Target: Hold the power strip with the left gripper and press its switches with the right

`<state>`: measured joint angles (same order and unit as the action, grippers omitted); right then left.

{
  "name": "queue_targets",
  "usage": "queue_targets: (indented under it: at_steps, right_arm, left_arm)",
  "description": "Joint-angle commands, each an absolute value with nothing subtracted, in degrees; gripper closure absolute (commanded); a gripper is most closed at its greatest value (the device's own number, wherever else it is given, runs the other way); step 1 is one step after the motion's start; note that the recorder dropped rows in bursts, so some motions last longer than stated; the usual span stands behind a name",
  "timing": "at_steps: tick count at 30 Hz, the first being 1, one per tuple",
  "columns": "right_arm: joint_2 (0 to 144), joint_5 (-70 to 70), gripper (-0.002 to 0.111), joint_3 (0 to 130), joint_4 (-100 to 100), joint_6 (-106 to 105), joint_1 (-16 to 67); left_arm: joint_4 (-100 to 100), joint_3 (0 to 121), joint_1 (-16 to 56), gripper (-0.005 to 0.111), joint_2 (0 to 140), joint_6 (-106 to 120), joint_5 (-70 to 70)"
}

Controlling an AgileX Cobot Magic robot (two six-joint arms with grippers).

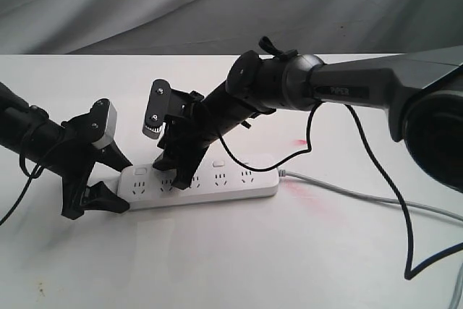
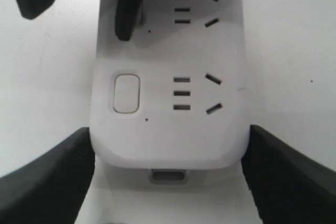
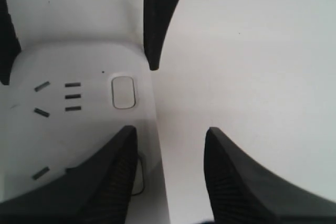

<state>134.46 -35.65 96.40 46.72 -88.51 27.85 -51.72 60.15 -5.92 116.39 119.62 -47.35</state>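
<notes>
Right wrist view: the right tool [image 3: 170, 129] stands with its jaws apart and holds nothing. One finger [image 3: 113, 177] sits on or just over the second switch [image 3: 138, 178], at the lower left of the frame; the other hangs over the worktop [image 3: 252, 51]. The left tool [image 2: 169, 128] is closed on the rounded end of the power strip [image 1: 231, 186], which lies across the middle of the exterior view. Pressing is in hand, I judge; next the finger must push straight down, then move along the row.
</notes>
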Motion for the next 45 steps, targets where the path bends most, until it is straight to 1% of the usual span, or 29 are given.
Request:
queue_targets:
  at_steps: [1, 6, 12, 19, 45]
  right_arm:
    - [135.8, -38.2, 0.068, 95.1, 43.3, -89.5, 28.1]
    - [131.3, -38.2, 0.068, 95.1, 43.4, -89.5, 27.6]
    - [127.8, -41.3, 0.068, 95.1, 42.5, -87.9, 24.9]
    - [127.8, -41.6, 0.068, 95.1, 40.9, -86.9, 22.6]
    - [132.4, -42.9, 0.068, 95.1, 39.6, -86.9, 22.7]
  left_arm:
    - [-51.9, 60.6, -5.7, 0.04, 116.3, 119.9, -46.4]
    - [-51.9, 60.6, -5.7, 0.04, 116.3, 119.9, -46.4]
    - [-51.9, 60.6, -5.7, 0.04, 116.3, 119.9, -46.4]
    - [-51.9, 60.6, -5.7, 0.04, 116.3, 119.9, -46.4]
    - [-51.9, 60.6, -5.7, 0.04, 116.3, 119.9, -46.4]
